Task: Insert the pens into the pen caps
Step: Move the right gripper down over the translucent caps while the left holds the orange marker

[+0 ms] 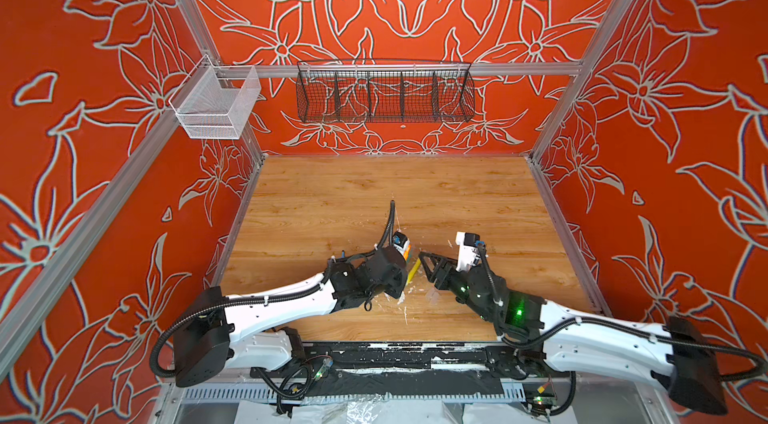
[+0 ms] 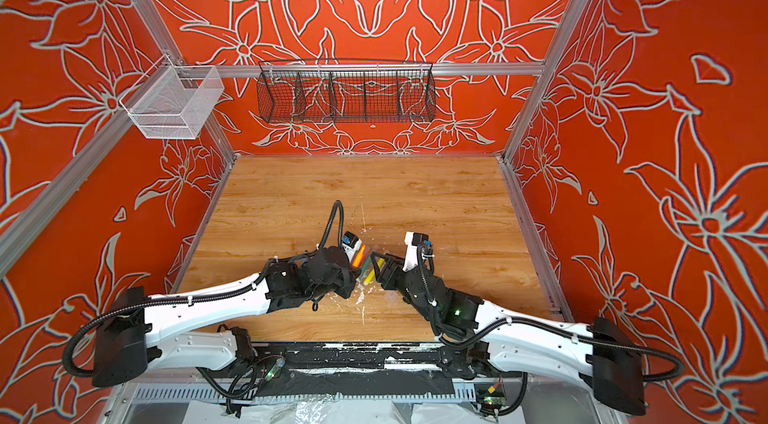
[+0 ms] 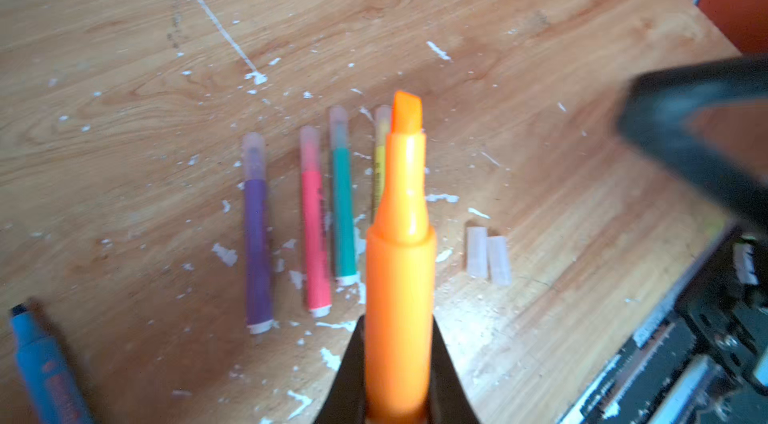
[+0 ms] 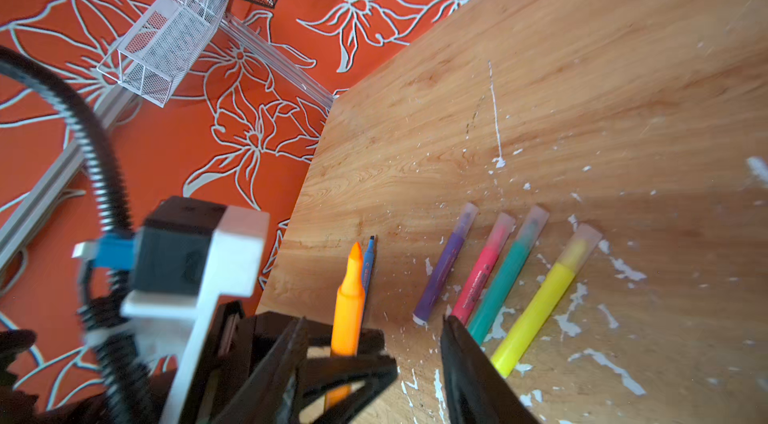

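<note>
While the left gripper clamps the orange pen, the right gripper gapes beside the yellow pen.

Far half of the surface: bare wood, open passage. Near centre: four capped pens in a close row, two loose pen caps near them, blue pen apart. Left gripper with orange pen and right gripper crowd the space above them.
</note>
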